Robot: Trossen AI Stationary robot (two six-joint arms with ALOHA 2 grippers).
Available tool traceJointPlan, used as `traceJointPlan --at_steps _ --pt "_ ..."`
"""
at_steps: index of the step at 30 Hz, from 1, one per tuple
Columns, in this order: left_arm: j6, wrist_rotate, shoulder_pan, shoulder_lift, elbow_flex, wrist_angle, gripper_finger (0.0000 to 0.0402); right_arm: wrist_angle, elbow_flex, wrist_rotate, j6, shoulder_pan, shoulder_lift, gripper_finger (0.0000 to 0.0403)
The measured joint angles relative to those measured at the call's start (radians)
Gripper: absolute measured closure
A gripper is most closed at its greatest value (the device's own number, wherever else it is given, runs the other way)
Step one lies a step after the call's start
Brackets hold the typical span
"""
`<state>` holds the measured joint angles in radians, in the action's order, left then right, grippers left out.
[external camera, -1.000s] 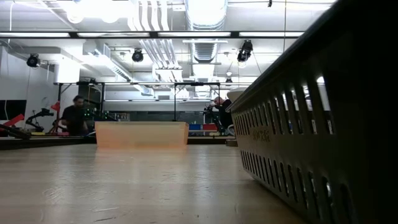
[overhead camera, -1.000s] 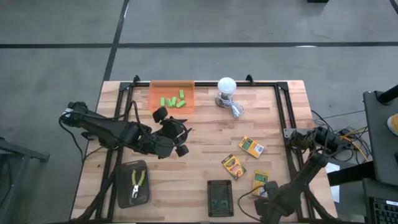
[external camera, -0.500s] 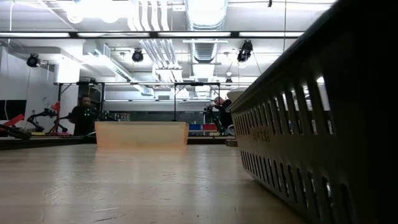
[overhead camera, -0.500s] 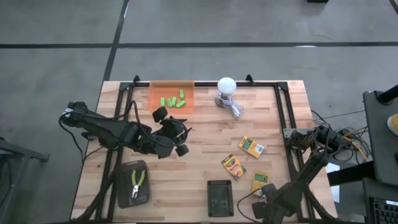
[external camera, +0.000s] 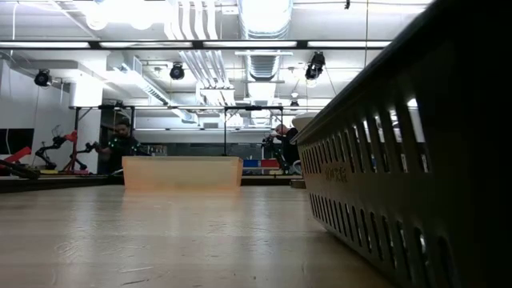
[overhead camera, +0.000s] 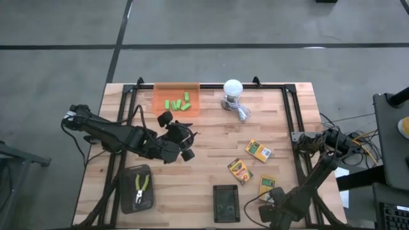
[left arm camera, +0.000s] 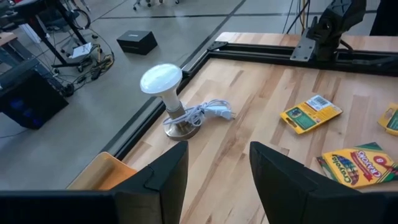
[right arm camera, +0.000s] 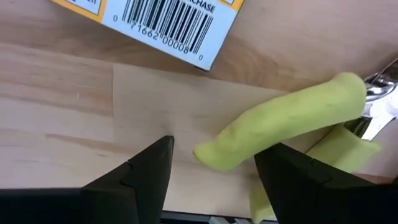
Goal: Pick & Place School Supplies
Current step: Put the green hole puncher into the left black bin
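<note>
My right gripper [right arm camera: 214, 149] hangs open at the table's near right [overhead camera: 270, 206], pointing down. The free end of a yellow-green plier handle [right arm camera: 280, 121] lies on the wood between its fingers, beside a crayon box's barcode edge [right arm camera: 168, 25]. Two more crayon boxes [overhead camera: 258, 151] [overhead camera: 240, 170] lie flat further in. Another pair of pliers [overhead camera: 141, 185] rests in a black tray [overhead camera: 128, 203]. Several green blocks [overhead camera: 179, 102] lie in an orange tray [overhead camera: 160, 96]. My left gripper [overhead camera: 185, 135] [left arm camera: 217, 152] hovers open and empty over the table's left middle. My right gripper stands astride the plier handle's free end [right arm camera: 208, 155], fingers pointing down from above. The handle runs close past one finger [right arm camera: 292, 171]; whether it touches that finger I cannot tell. The pliers lie on the table.
A white bulb with a coiled cable [overhead camera: 232, 91] stands at the far middle. A black slatted basket [overhead camera: 225, 203] [external camera: 416, 160] sits at the near edge, left of my right gripper. Black frame rails [overhead camera: 291, 115] run along the table's sides. People show in the room beyond [external camera: 120, 144].
My right gripper has tipped a little over the pliers without shifting place. A person in the room beyond has walked toward the right in the low view.
</note>
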<state>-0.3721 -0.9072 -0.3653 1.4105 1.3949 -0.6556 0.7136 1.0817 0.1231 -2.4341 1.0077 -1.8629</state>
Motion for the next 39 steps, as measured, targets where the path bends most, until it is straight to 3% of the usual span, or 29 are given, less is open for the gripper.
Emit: traceJointPlan --at_steps 19,35,39 --pt "0.006 0.000 0.003 0.000 -0.001 0.010 0.0225 0.021 -0.002 -0.066 0.017 -0.076 0.006 0.0181" --pt "0.004 0.000 0.003 0.000 -0.002 0.018 0.0225 0.032 0.005 -0.063 0.236 -0.169 0.025 0.0181" --pt "0.004 0.000 0.003 0.000 -0.002 0.020 0.0225 0.132 0.049 -0.142 0.282 -0.175 0.053 0.0181"
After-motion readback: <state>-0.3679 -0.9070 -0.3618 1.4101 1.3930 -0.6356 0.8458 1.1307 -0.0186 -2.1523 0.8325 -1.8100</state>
